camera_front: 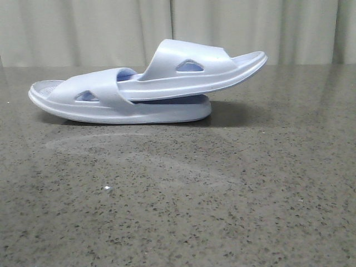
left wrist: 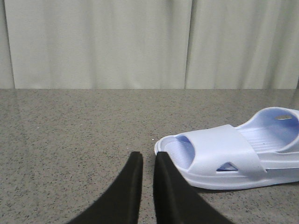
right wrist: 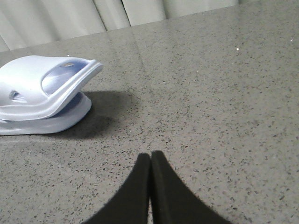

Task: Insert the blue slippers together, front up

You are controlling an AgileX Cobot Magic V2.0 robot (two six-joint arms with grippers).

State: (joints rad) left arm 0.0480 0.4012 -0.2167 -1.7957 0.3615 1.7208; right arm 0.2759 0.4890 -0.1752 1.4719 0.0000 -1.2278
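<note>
In the left wrist view the left gripper (left wrist: pixel 148 156) is seen at the bottom centre of the frame, its two black fingers (left wrist: pixel 163 186) drawn near each other with only a thin strip of table showing between the tips; nothing is held. The tips are just beside the rounded end of the lower slipper (left wrist: pixel 219 156), which lies at the lower right of that frame; whether they touch it cannot be told.

In the right wrist view the right gripper (right wrist: pixel 150 156) appears at the bottom centre, its fingers (right wrist: pixel 138 186) pressed together along a single seam and clamped on nothing. It is set well apart from the blue slippers (right wrist: pixel 44 95), which are seen at the left edge of that frame.

In the front view the blue slippers (camera_front: pixel 147 89) are found in the upper centre, on the speckled grey table (camera_front: pixel 178 206). The lower slipper (camera_front: pixel 111 103) lies flat. The upper slipper (camera_front: pixel 200 69) is tucked with one end under the lower one's strap and is tilted, its other end raised toward the upper right. A pale pleated curtain (camera_front: pixel 83 28) is seen behind the table.
</note>
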